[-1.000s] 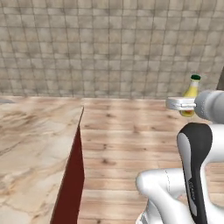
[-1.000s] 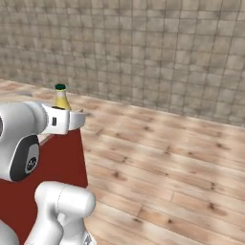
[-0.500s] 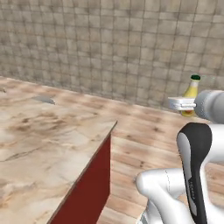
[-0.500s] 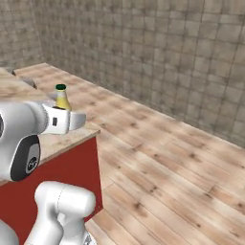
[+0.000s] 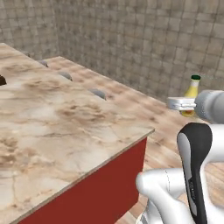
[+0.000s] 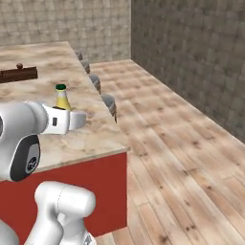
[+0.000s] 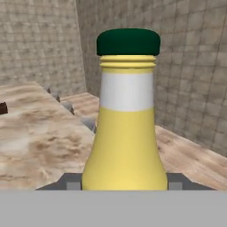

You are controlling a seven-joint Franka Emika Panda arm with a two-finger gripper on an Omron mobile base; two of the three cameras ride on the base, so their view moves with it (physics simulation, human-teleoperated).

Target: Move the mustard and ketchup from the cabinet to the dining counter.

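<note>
dining counter (image 5: 65, 131): big marbled top on a red base; it is our landmark and drop target. We judge we're in the carry leg and closing on its near corner.
approach: we want the base square to the counter edge before the arm reaches out, so the set-down lands well inside the edge, not on the corner.
mustard (image 7: 127, 119): upright, yellow body, green cap, out over the wood floor just off the counter's near corner in the left base view; in the right base view it reads against the counter top.
carry: we keep it vertical, lift clear of the counter edge, lower until the base sits flat on the stone, then let go.
gripper (image 6: 67, 120): fingers clamped on the mustard low on its body. The bottle rides between them clear of any surface, so we call it a firm hold.
placement spot: open marble near the corner looks fine; we stay away from the dark object (image 6: 18, 72) far along the counter.
stools (image 6: 109, 102): grey rounded tops along the counter's far side, floor side; not in our path.
hidden – bottle base: cut off in the hand view and masked by the gripper body in the right base view, so we can't see the contact points.
hidden – ketchup: can't place it from here.
hidden – dark object: too small to identify, cut by the frame edge in the left base view.
hidden – depth: whether the mustard is over the counter or still short of it, we can't settle; the two base views disagree.
</note>
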